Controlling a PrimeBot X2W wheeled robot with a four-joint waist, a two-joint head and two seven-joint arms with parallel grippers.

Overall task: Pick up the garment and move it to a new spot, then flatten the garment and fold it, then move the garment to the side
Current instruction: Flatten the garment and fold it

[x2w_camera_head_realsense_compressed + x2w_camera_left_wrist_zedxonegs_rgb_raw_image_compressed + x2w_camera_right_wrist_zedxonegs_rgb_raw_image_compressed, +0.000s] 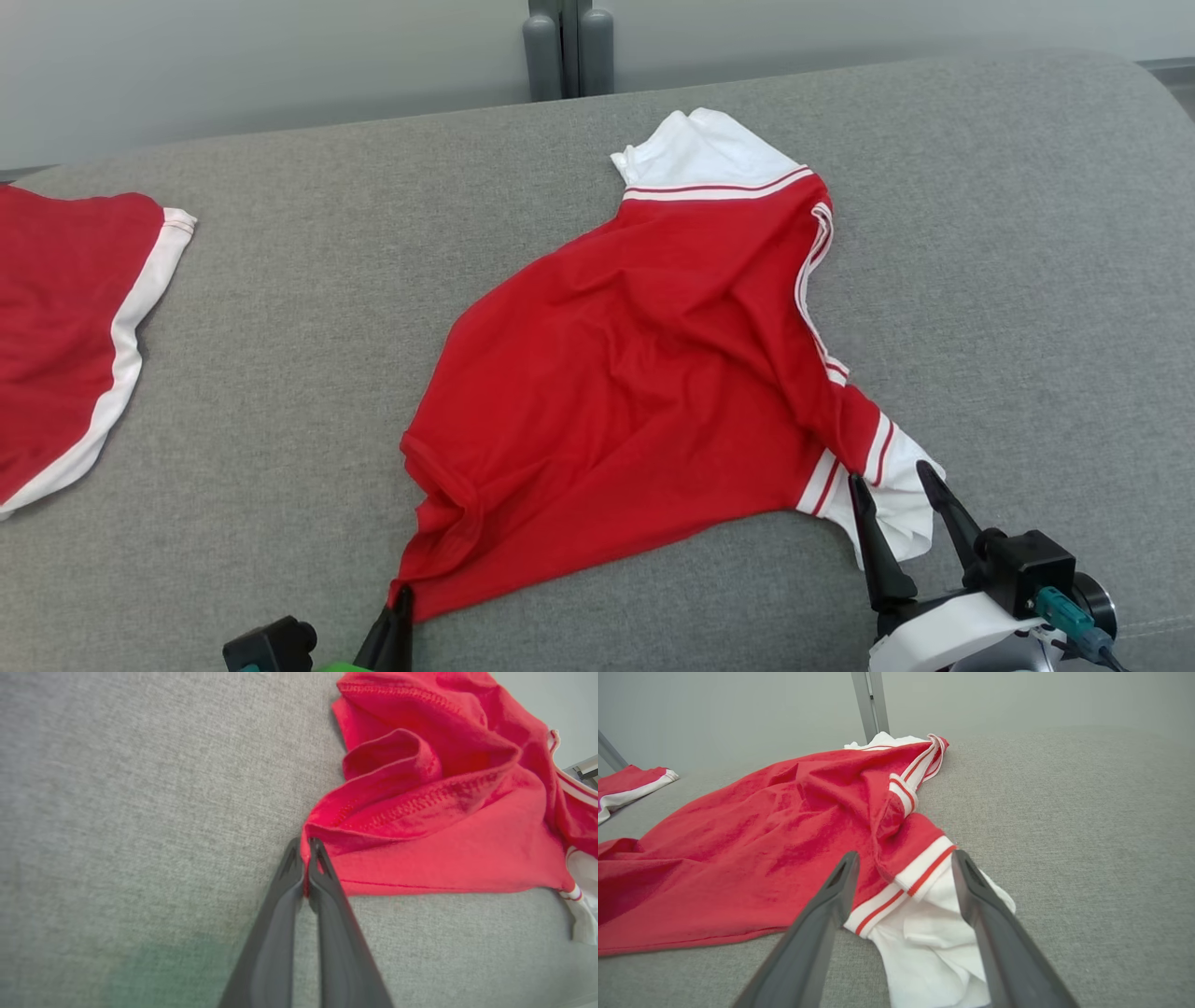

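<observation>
Left hand (304,848) pinching garment (635,355), right hand (887,472) wide

Garment (635,373) lies mid padded surface (980,280), running from its far sleeve down to the near-left hem corner. Left pincer (401,597) at near edge, pinching that hem corner. Right pincer (887,471) at near right, fingers straddling the near sleeve. Second garment (65,317) far left on same surface, well apart. Post (568,47) behind the far edge, against wall (233,56).
</observation>
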